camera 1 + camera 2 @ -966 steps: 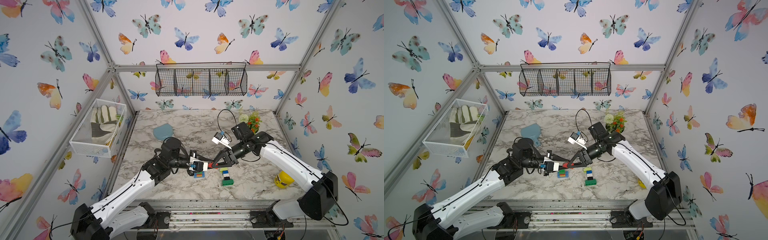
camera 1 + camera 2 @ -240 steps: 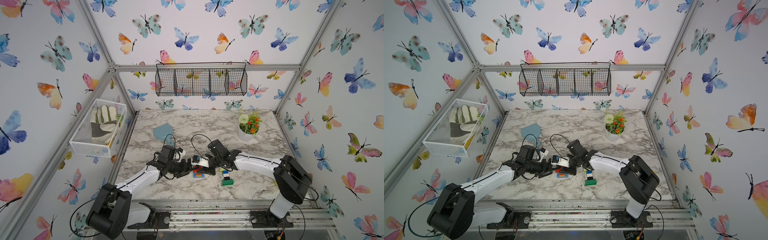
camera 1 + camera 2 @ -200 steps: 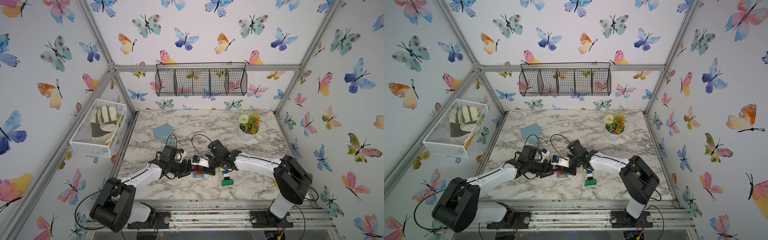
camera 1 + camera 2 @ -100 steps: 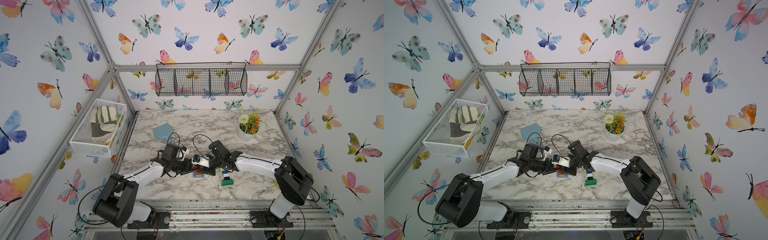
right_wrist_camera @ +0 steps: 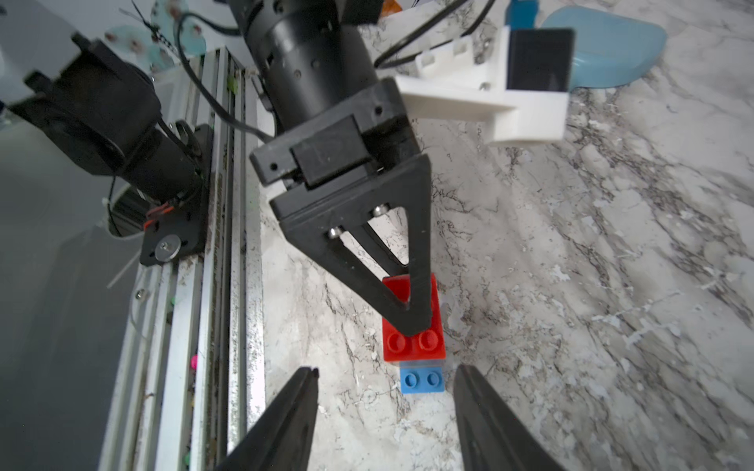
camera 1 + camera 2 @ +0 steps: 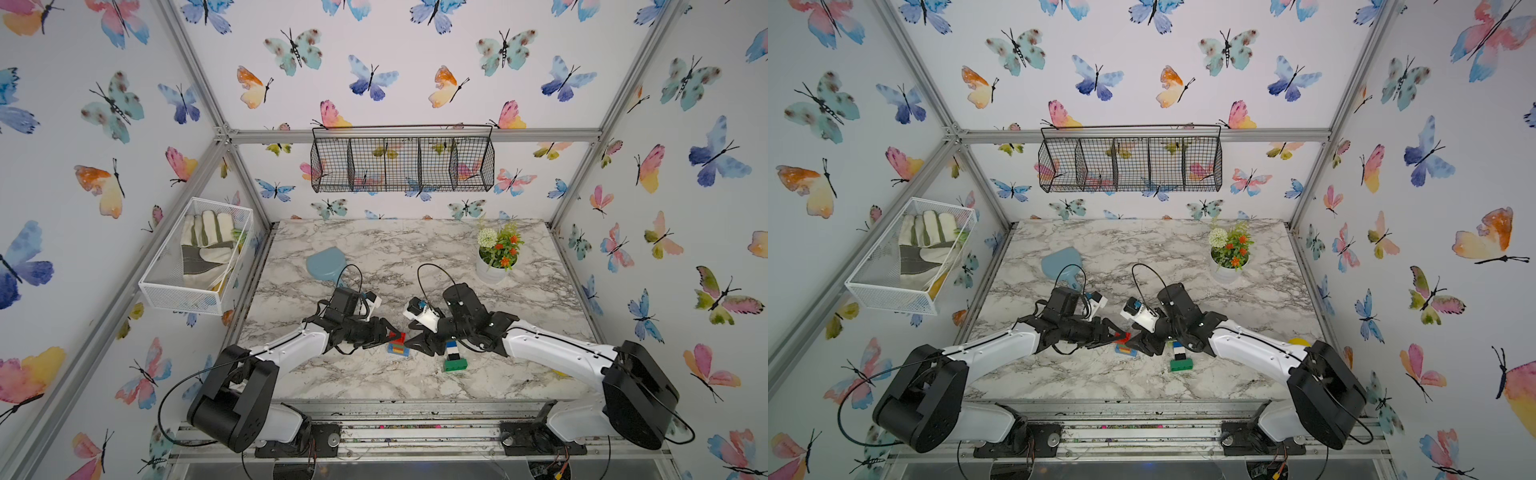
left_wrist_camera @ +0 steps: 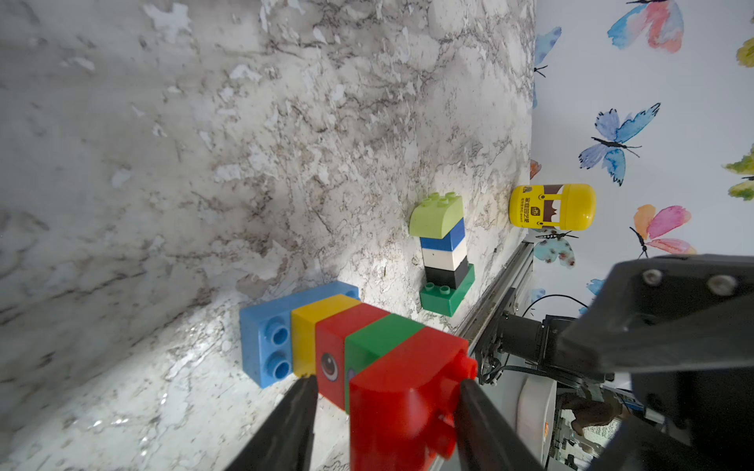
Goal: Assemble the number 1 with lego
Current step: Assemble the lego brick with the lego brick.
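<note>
Left wrist: gripper (image 7: 385,391) around red lego (image 7: 404,391).

Both top views are evenly and brightly lit, and the frame bars are straight right to the edges. In the left wrist view, the marble table (image 7: 204,163) is shadowed at 9 o'clock and shiny at 7 o'clock. The right wrist view is blurred at 9 o'clock.

A pale blue scoop (image 6: 325,262), potted flowers (image 6: 497,257) and a yellow capsule (image 7: 551,206) sit on marble
</note>
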Tool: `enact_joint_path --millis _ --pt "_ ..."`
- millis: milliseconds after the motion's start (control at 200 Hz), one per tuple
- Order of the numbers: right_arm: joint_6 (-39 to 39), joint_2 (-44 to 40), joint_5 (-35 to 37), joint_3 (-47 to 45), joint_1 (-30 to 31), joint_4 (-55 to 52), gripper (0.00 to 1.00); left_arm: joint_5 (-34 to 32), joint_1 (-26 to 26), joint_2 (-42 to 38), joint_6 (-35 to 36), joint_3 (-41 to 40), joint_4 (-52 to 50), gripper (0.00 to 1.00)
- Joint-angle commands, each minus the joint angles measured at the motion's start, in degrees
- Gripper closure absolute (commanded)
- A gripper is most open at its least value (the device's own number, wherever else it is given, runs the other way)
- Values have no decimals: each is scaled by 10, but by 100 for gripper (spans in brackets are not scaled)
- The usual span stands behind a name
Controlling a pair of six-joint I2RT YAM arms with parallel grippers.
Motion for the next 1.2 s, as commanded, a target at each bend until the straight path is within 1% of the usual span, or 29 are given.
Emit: enact_joint_path --millis 0,100,175,245,305,481,551,596,666,721,831,881,1046,1196 --pt "152 -23 38 -16 -3 30 49 -63 -3 22 19 -10 -90 36" --pt "238 -36 89 -11 -2 9 56 -60 -2 9 15 13 -94 27" --pt "282 -44 102 -9 -3 -10 59 -54 1 -5 10 30 -93 20" --pt "298 -47 96 -13 -3 -11 59 -45 4 -18 2 43 -89 17" --pt "294 -48 94 -16 -3 -13 57 -37 9 -29 -5 49 -86 16" --pt "234 -54 114 -25 -3 -15 52 -35 32 -64 -28 51 -89 18" --pt "212 -41 110 -29 -2 -8 52 -42 39 -82 -35 48 -91 19" --pt "207 -25 106 -18 -3 -22 52 -46 41 -88 -37 45 -94 20" --pt "210 3 85 17 -2 -60 55 -49 41 -88 -29 42 -108 21" --pt "230 19 70 34 -2 -71 58 -44 41 -87 -25 34 -111 21" --pt "259 42 62 48 0 -68 59 -7 41 -80 -24 11 -84 16" --pt "263 54 62 55 0 -67 59 3 39 -67 -18 10 -84 15" --pt "267 84 58 72 4 -56 59 16 39 -47 -9 8 -72 20" --pt "261 108 49 76 5 -46 60 18 37 -35 -2 11 -71 22"
